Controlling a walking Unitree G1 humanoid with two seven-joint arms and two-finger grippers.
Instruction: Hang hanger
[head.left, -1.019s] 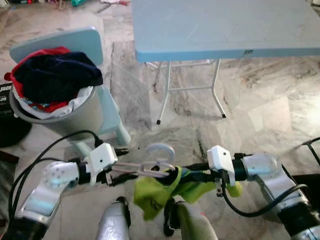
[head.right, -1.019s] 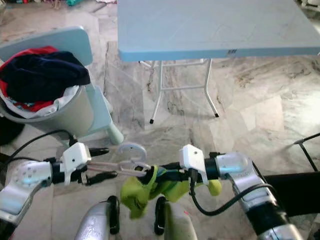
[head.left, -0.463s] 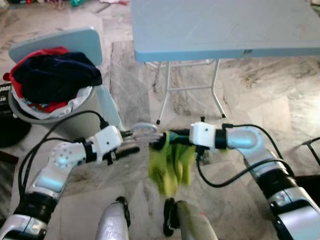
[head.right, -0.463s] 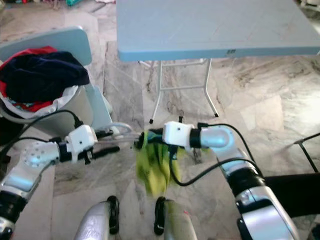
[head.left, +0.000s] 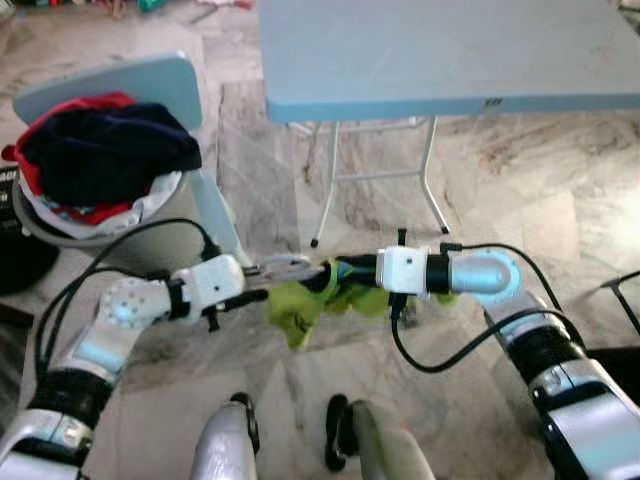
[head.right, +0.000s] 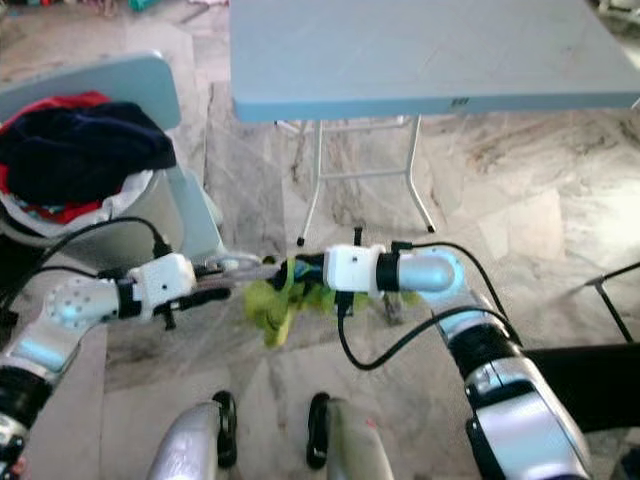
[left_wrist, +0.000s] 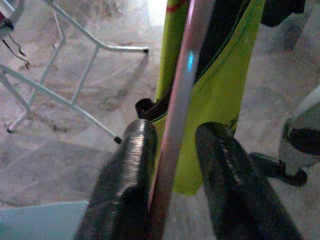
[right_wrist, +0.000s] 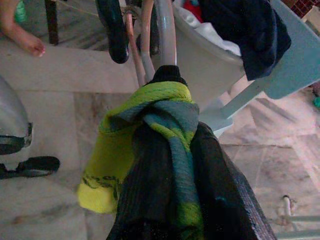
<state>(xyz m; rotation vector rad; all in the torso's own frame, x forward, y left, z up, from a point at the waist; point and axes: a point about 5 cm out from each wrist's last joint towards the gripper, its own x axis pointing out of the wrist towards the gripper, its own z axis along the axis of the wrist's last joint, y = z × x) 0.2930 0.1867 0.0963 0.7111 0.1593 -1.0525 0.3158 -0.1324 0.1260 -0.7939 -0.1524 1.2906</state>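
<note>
left gripper (head.left: 262, 276) open around hanger (left_wrist: 175, 115) rod | right gripper (head.left: 340, 270) clenched on bunched green cloth (head.left: 300, 308) at hanger's other end | hanger held between arms, above floor, before table (head.left: 440, 60) | handling: hanger light, stiff, likely slick — hold the rod; cloth soft, may slide off.

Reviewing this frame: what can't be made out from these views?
- Hanger: its full shape, covered by the green garment in the eye views.
- Right tool: whether it pinches hanger or only cloth; the garment wraps its fingers.
- Laundry basket contents beneath the dark clothes.
- Any rail for hanging: none visible.
</note>
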